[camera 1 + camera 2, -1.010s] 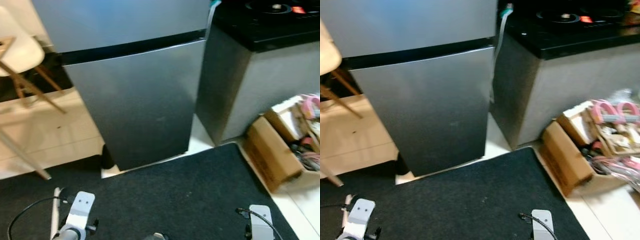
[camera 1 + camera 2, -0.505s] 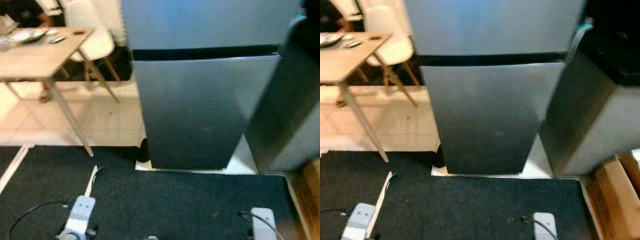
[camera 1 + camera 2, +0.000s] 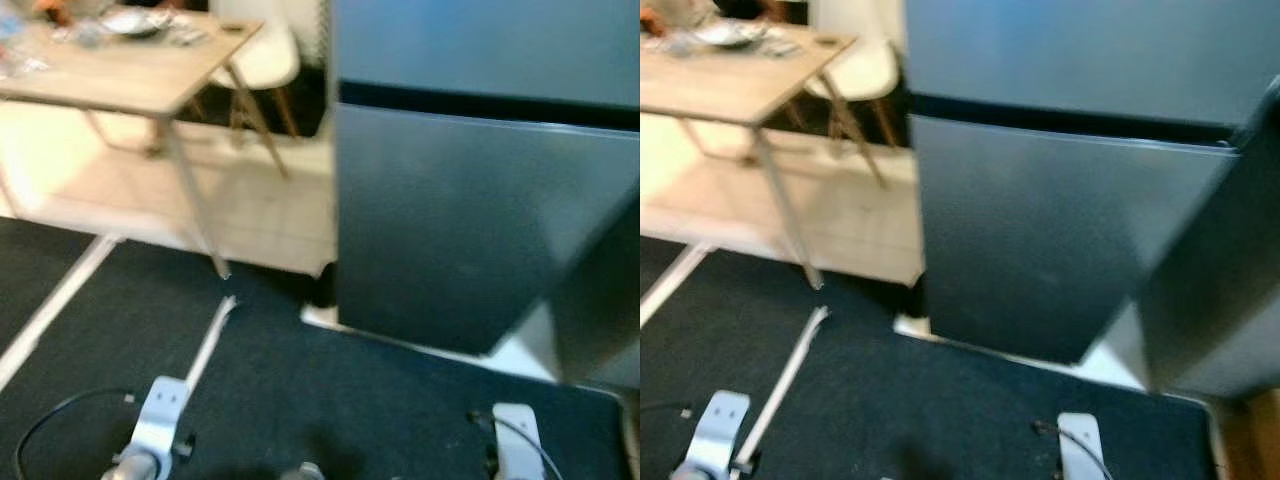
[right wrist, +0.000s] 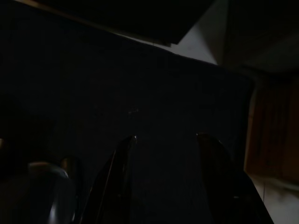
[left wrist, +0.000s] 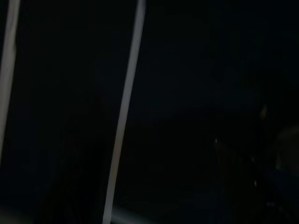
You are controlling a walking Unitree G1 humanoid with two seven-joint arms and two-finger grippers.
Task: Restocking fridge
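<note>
We are standing before the shut fridge [image 3: 480, 210], well ahead of both hanging grippers, table [image 3: 120, 80] off left, right gripper [image 4: 168, 186] fingers spread and empty over the dark mat [image 3: 300, 400], left jaws' state we cannot tell; judging we should square up before reaching.
</note>
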